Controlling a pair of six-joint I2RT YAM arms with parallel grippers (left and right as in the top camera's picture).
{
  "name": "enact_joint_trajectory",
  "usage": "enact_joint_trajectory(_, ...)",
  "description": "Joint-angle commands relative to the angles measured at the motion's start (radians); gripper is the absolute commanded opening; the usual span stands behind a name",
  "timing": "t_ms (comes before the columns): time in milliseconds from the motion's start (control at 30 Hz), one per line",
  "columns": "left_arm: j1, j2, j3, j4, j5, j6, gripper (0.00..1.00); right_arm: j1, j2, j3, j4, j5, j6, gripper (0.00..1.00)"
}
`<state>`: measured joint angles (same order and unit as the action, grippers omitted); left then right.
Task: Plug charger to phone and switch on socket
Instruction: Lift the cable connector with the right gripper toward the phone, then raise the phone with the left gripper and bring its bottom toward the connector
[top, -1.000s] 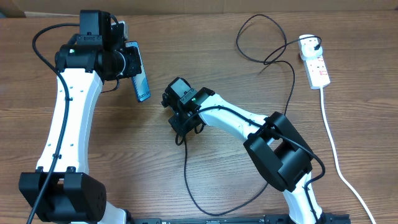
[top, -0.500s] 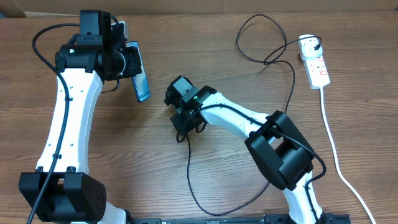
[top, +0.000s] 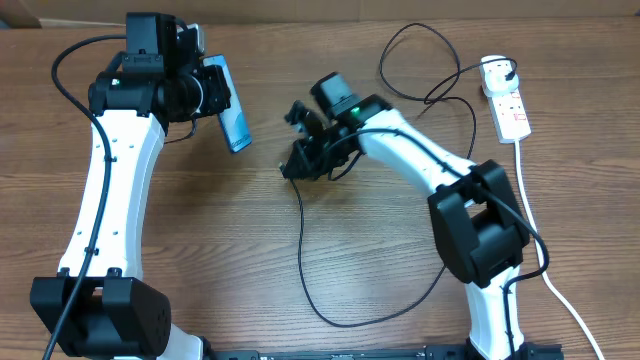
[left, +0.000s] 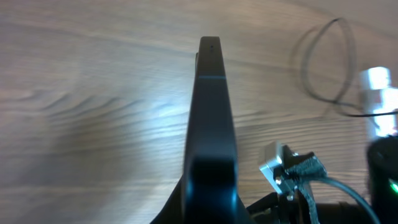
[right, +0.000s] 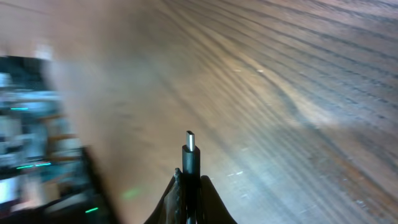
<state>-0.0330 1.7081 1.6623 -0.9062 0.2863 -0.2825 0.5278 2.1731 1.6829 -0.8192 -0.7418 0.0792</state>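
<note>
My left gripper (top: 212, 93) is shut on the phone (top: 232, 120), holding it above the table at the upper left, blue screen facing right. In the left wrist view the phone (left: 210, 118) shows edge-on as a dark slab between the jaws. My right gripper (top: 298, 160) is shut on the charger connector (right: 191, 155), whose metal tip points up in the right wrist view. The black charger cable (top: 300, 250) trails from it over the table and loops back to the white plug in the socket (top: 508, 105) at the far right. Connector and phone are apart.
The socket's thick white cord (top: 540, 240) runs down the right edge of the table. The black cable loops at the back (top: 420, 60) and near the front (top: 350, 320). The right arm's base (top: 459, 352) stands at the lower right.
My right gripper has lifted and swung up with the connector, turning toward the phone. My left gripper has tilted the phone slightly rightward.
</note>
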Motion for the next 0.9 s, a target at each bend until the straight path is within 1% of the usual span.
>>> enact_joint_trajectory(0, 0.025, -0.006, 0.013, 0.053, 0.18, -0.045, 0.04, -0.068, -0.013, 0.029, -0.003, -0.336, -0.002, 0.04)
enact_joint_trajectory(100, 0.073, -0.006, 0.013, 0.101, 0.288, -0.095, 0.04, -0.11, -0.013, 0.029, -0.002, -0.484, -0.002, 0.04)
enact_joint_trajectory(200, 0.13, -0.006, 0.013, 0.15, 0.438, -0.115, 0.04, -0.145, -0.013, 0.029, -0.001, -0.594, -0.01, 0.04)
enact_joint_trajectory(300, 0.175, -0.006, 0.013, 0.198, 0.579, -0.121, 0.04, -0.168, -0.013, 0.029, 0.003, -0.741, -0.064, 0.04)
enact_joint_trajectory(367, 0.194, -0.006, 0.013, 0.22, 0.614, -0.149, 0.04, -0.176, -0.013, 0.029, 0.013, -0.83, -0.092, 0.04)
enact_joint_trajectory(467, 0.204, -0.002, 0.013, 0.262, 0.626, -0.208, 0.05, -0.177, -0.013, 0.029, 0.025, -0.828, -0.08, 0.04)
enact_joint_trajectory(567, 0.199, 0.011, 0.013, 0.325, 0.661, -0.296, 0.04, -0.177, -0.013, 0.029, 0.025, -0.828, -0.079, 0.04)
enact_joint_trajectory(700, 0.174, 0.058, 0.013, 0.486, 0.745, -0.393, 0.04, -0.175, -0.013, 0.029, 0.016, -0.828, -0.072, 0.04)
enact_joint_trajectory(767, 0.165, 0.09, 0.013, 0.552, 0.742, -0.44, 0.04, -0.175, -0.013, 0.029, 0.001, -0.828, -0.072, 0.04)
enact_joint_trajectory(867, 0.164, 0.153, 0.013, 0.614, 0.755, -0.568, 0.04, -0.177, -0.016, 0.029, -0.029, -0.828, -0.073, 0.04)
